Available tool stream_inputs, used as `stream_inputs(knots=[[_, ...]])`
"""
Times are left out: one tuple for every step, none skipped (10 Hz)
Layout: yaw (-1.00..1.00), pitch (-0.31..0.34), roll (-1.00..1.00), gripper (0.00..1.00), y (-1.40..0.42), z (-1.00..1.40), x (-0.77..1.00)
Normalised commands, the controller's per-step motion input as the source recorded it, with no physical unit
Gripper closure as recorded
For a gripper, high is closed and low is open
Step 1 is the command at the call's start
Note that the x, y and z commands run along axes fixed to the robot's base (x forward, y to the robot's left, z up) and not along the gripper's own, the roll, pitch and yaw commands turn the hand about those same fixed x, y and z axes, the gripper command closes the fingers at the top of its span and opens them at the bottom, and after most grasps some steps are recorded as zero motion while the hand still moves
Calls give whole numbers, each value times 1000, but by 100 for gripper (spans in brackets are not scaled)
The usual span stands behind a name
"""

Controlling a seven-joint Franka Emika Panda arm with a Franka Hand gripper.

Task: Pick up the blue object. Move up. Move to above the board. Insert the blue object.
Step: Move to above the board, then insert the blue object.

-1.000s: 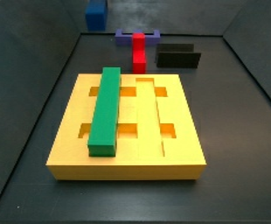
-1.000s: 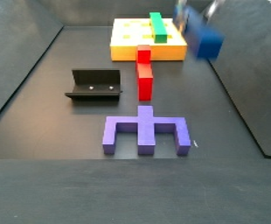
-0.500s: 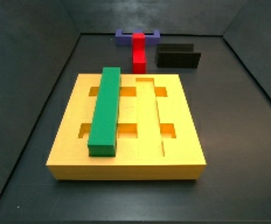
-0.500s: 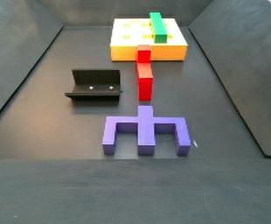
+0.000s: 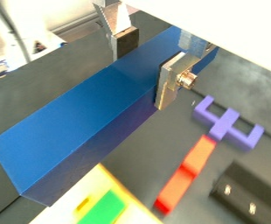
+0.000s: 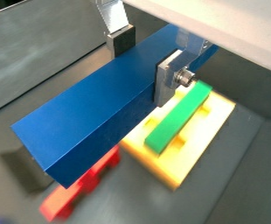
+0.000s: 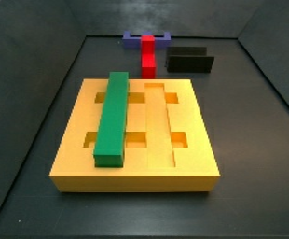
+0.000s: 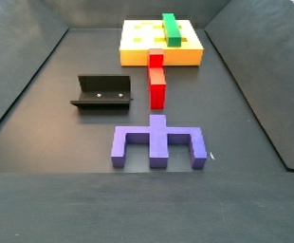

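Gripper (image 5: pixel 144 57): both silver fingers clamped across blue object (image 5: pixel 86 131) (seen in both wrist views), raised off the floor. Board (image 7: pixel 141 131): green bar (image 7: pixel 111 115) along its 9 o'clock groove.

A red bar (image 8: pixel 156 81) lies flat on the dark floor. Just off one of its ends sits a purple-blue block (image 8: pixel 160 142), its single stem pointing at the red bar. The fixture (image 8: pixel 102 92) stands beside the red bar, apart from it. Beyond the red bar's other end lies a green bar (image 8: pixel 172 28), roughly parallel to it.
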Motion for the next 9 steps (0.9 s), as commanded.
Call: stream_inputs(knots=[[-3,184,19,100,-1400,233,586],[2,156,30,100,-1400,235,615],[4,151,47,100,-966,162,463],[5,161,74,100,-438,76,279],[8,135,63,100,-210,47,169],[0,0,11,100,0,0,0],[0,-29,169,100,-109,-283,29],[0,-154,364,100,-271,-517,0],[0,-154,279,100,-357,-674,17]])
